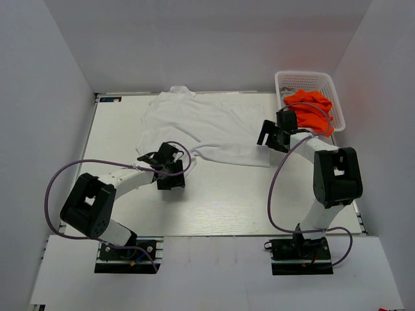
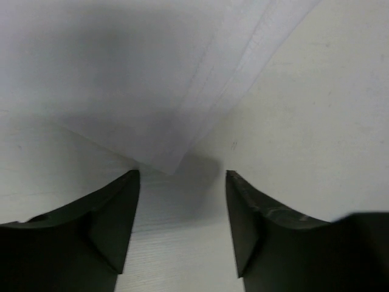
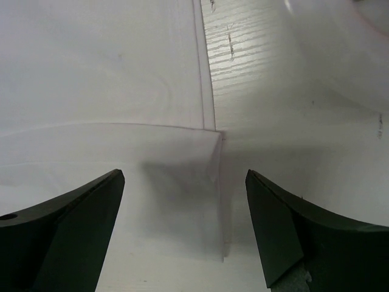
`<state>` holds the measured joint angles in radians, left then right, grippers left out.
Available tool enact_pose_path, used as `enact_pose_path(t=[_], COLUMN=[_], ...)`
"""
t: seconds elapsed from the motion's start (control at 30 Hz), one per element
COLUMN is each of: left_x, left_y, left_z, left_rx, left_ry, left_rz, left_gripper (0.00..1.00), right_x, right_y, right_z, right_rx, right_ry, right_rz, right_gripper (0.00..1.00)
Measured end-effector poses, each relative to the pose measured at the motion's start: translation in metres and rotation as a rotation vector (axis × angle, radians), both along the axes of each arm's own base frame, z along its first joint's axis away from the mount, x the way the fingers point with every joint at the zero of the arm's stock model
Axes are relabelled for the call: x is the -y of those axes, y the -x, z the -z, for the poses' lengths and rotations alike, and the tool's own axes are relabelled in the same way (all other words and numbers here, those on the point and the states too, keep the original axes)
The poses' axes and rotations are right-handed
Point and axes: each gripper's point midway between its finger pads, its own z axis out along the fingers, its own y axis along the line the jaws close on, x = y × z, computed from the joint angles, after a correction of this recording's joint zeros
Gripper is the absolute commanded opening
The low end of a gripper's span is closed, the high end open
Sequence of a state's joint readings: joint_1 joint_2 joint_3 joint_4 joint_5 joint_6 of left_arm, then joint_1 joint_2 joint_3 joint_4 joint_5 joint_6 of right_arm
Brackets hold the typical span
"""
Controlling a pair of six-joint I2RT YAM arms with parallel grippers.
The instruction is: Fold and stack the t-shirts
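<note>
Two arms are working one white t-shirt (image 1: 207,126), which lies spread across the far middle of the table (image 1: 227,201) with its collar toward the left. The step in hand looks like taking the shirt's near edge for the first fold.

Both ends of that edge should be gripped before either arm lifts, so the cloth rises evenly and does not skew. The left gripper (image 2: 182,175) is released, with its jaws apart. It sits low over bare table with a pointed corner of cloth (image 2: 165,159) just ahead of its fingers (image 2: 115,219), and it is not touching the cloth. I judge it must slide forward until the corner lies between the pads before closing. The right gripper (image 3: 185,173) is also spread wide and holds nothing. It hovers over the shirt's right side, where a layered hem edge (image 3: 209,131) meets the table. It should pinch every layer there, since a single ply would let the rest sag.

Plain white walls (image 1: 207,45) enclose the workspace on three sides. The tabletop is pale, so white cloth shows against it mainly by shadow and the edges are hard to pick out. A white basket (image 1: 305,74) stands at the far right corner and holds the orange t-shirts (image 1: 311,107), which are bunched up and not yet folded.
</note>
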<state>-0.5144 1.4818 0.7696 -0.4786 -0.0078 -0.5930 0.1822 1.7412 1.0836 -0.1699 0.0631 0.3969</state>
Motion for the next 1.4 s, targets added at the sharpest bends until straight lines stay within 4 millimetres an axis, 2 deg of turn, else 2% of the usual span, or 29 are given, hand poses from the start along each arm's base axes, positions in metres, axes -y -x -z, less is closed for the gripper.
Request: enact_pose_path(t=[0.03,0.07,0.1,0.2,0.23,0.3,0.37,0.5,0.57,0.63,0.7,0.87,0.9,1.0,1.07,1.1,1.13,1.23,1.4], left_x=[0.0,-0.001,-0.002,-0.004,-0.004,-0.004,-0.005,-0.006,-0.008,-0.012,-0.016,-0.024,-0.025,-0.027,-0.028,-0.029,-0.03,-0.034,-0.042], left_y=[-0.002,-0.003,-0.005,-0.011,-0.013,-0.015,-0.016,-0.017,-0.019,-0.02,-0.02,-0.02,-0.019,-0.018,-0.017,-0.017,-0.017,-0.015,-0.014], left_z=[0.001,0.002,0.002,0.005,0.005,0.006,0.006,0.006,0.005,0.004,0.004,0.0,0.0,0.0,0.001,0.001,0.001,-0.004,-0.034], left_rx=[0.003,0.003,0.006,0.009,0.011,0.014,0.017,0.026,0.035,0.046,0.052,0.065,0.066,0.062,0.059,0.058,0.058,0.062,0.126], left_ry=[-0.005,-0.013,-0.02,-0.041,-0.046,-0.052,-0.055,-0.066,-0.075,-0.094,-0.113,-0.145,-0.147,-0.156,-0.162,-0.165,-0.169,-0.179,-0.165], left_rz=[-0.006,-0.012,-0.022,-0.039,-0.044,-0.05,-0.054,-0.061,-0.069,-0.079,-0.089,-0.104,-0.106,-0.109,-0.11,-0.114,-0.119,-0.14,-0.204], left_gripper=[0.6,0.48,0.41,0.2,0.15,0.0,0.0,0.0,0.0,0.0,0.0,0.0,0.0,0.0,0.0,0.0,0.0,0.0,0.0], right_x=[-0.001,-0.002,-0.002,-0.006,-0.007,-0.008,-0.008,-0.004,0.0,0.003,0.005,0.006,0.006,0.005,0.005,0.005,0.005,0.003,0.002], right_y=[-0.001,-0.001,0.0,0.003,0.003,0.003,0.003,0.002,0.0,0.0,-0.001,-0.001,-0.001,0.0,0.001,0.002,0.002,0.004,0.02], right_z=[0.004,0.009,0.015,0.027,0.026,0.026,0.026,0.02,0.016,0.012,0.01,0.005,0.005,0.005,0.006,0.006,0.006,-0.001,-0.032], right_rx=[-0.006,-0.015,-0.029,-0.061,-0.06,-0.06,-0.06,-0.046,-0.032,-0.022,-0.017,-0.006,-0.005,-0.01,-0.014,-0.017,-0.018,-0.003,0.07], right_ry=[-0.005,-0.008,-0.01,-0.021,-0.026,-0.033,-0.032,-0.015,-0.002,0.01,0.02,0.023,0.023,0.025,0.027,0.03,0.032,0.032,0.04], right_rz=[-0.004,-0.007,-0.009,-0.028,-0.028,-0.028,-0.019,0.005,0.017,0.029,0.036,0.037,0.036,0.033,0.032,0.031,0.028,0.023,0.003], right_gripper=[0.83,0.81,0.79,0.64,0.52,0.39,0.3,0.3,0.36,0.36,0.31,0.31,0.27,0.3,0.17,0.04,0.0,0.0,0.0])
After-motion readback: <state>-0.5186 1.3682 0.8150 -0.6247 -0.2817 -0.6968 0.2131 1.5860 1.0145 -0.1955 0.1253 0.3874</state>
